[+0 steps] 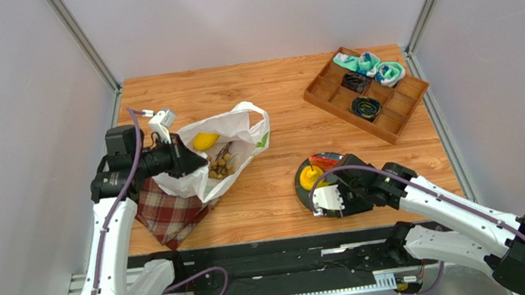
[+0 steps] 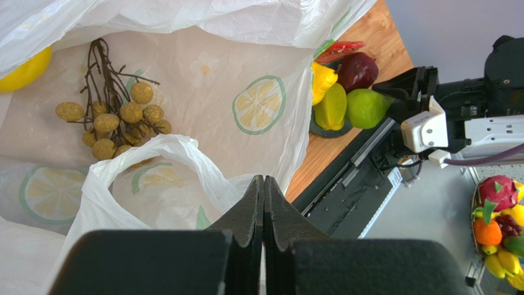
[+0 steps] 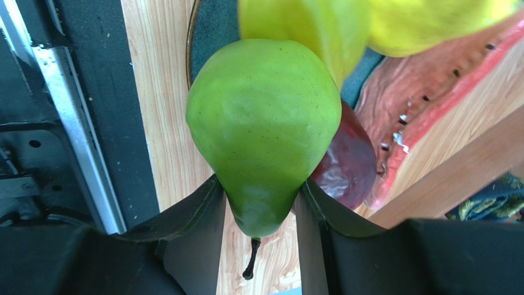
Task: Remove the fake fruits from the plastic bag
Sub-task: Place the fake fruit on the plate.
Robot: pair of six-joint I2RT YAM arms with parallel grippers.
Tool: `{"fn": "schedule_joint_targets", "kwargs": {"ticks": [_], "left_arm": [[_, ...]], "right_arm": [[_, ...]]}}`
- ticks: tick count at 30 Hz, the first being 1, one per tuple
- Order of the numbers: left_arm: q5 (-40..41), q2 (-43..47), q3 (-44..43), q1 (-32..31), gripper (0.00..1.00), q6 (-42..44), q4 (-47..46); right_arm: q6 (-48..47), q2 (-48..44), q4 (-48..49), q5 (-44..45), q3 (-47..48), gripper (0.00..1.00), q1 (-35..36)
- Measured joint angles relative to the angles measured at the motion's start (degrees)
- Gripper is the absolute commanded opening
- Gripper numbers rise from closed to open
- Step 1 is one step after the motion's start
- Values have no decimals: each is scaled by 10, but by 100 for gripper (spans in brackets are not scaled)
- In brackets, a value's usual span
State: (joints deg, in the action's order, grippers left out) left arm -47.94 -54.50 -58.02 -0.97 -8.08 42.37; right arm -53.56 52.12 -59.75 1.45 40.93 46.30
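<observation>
white crinkled film made up the plastic bag point(image 1: 239, 120), which lay at the left of the table, partly over a red plaid cloth point(image 1: 167, 213), with its mouth facing right. the left gripper point(image 2: 264, 181) was pressed fully shut at the bag's near left rim; the film ran right down to its closed fingers, so it seemed to be pinching the rim to hold the mouth open. inside the bag lay two fruits: a brown grape bunch point(image 2: 117, 120) on the lower wall and a yellow mango point(image 1: 204, 140) further in. to the right, near the table's front edge, sat a dark round plate point(image 1: 300, 187). on it rested a yellow-green starfruit point(image 2: 332, 106), a dark red apple point(image 2: 358, 69), a red watermelon slice point(image 2: 341, 48) and a brighter yellow fruit point(image 2: 323, 77) i could not name. the right gripper point(image 3: 261, 184) stood half closed around the narrow stem end of a green pear point(image 3: 264, 117), at the plate's near edge, close against the apple; whether the pear already rested on the plate could not be told. by this count the job looked well past halfway: most fruits were out, the pear needed only setting down and releasing, and the grapes and mango were left to fetch. a wooden divided tray point(image 1: 390, 111) with teal socks point(image 1: 369, 65) sat far right, apart from all this.
</observation>
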Motion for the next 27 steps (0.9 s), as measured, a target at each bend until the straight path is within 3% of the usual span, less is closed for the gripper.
{"fn": "schedule_joint_targets", "kwargs": {"ticks": [3,7,9,10,18,27], "left_arm": [[0,1,3,0,0,0,0],[0,5,9,0,0,0,0],[0,7,12,0,0,0,0],[0,8,14,0,0,0,-1],[-2,7,21,0,0,-6,-4],[-3,1,22,0,0,-8,-16]], "right_arm": [[-12,6,14,0,-16,40,0],[-24,7,23,0,-27,57,0],[-24,7,28,0,-27,85,0],[-22,6,31,0,-27,89,0],[-19,-23,27,0,-18,95,0],[20,-35,-11,-30,140,94,0]]}}
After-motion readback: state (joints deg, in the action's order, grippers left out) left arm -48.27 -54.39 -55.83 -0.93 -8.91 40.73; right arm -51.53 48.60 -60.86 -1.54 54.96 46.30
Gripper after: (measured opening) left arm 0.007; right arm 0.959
